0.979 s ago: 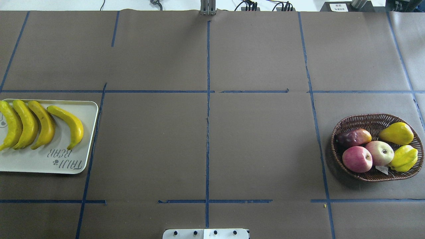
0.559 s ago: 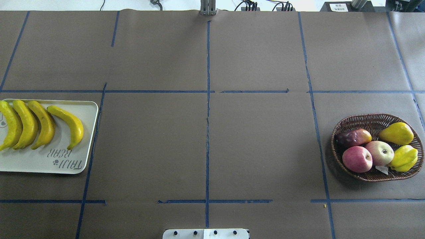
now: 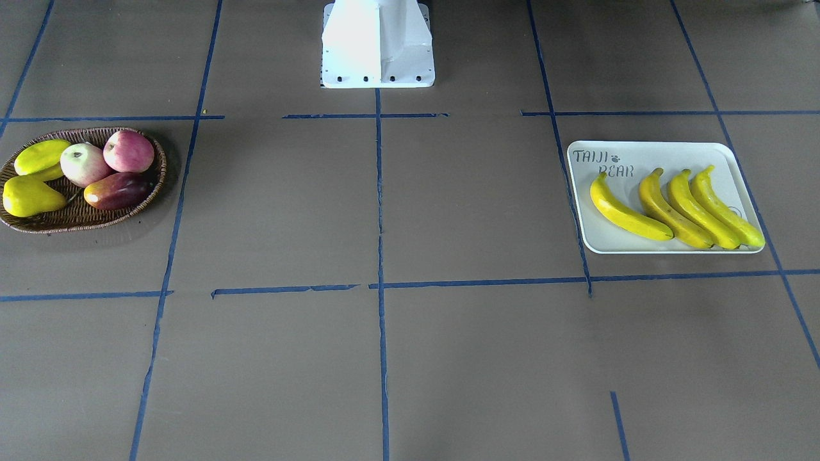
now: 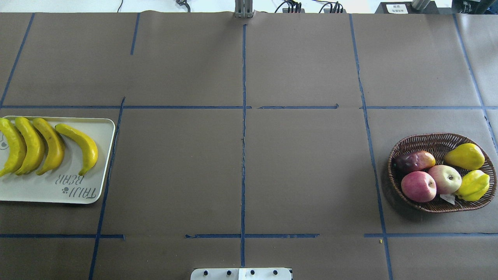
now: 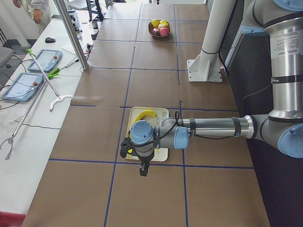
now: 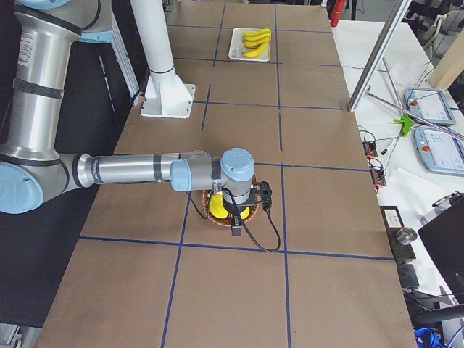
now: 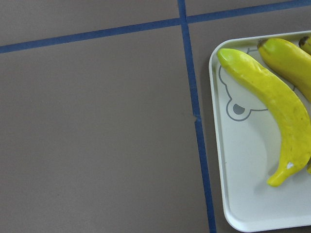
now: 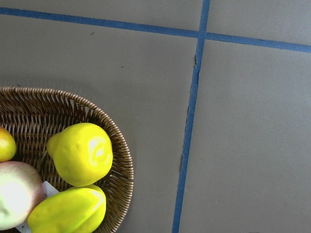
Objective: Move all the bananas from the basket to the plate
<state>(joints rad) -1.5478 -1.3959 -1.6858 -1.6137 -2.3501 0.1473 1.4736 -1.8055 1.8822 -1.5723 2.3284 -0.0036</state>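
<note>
Several yellow bananas (image 4: 79,146) (image 3: 628,214) lie side by side on the white plate (image 4: 58,190) (image 3: 666,153) at the table's left end. The left wrist view shows one whole banana (image 7: 272,102) and parts of others on the plate's corner (image 7: 243,160). The brown wicker basket (image 4: 439,137) (image 3: 64,224) stands at the right end and holds no banana. My left gripper (image 5: 126,148) hangs above the plate and my right gripper (image 6: 261,199) above the basket (image 8: 116,141). Both show only in the side views, so I cannot tell whether they are open or shut.
The basket holds two apples (image 4: 418,186), a dark mango (image 4: 414,161), a yellow pear (image 4: 465,156) (image 8: 80,153) and a star fruit (image 4: 472,185). The white robot base (image 3: 378,45) stands at mid-table. A side bench with tablets (image 5: 45,60) and a person (image 5: 38,12) lies beyond.
</note>
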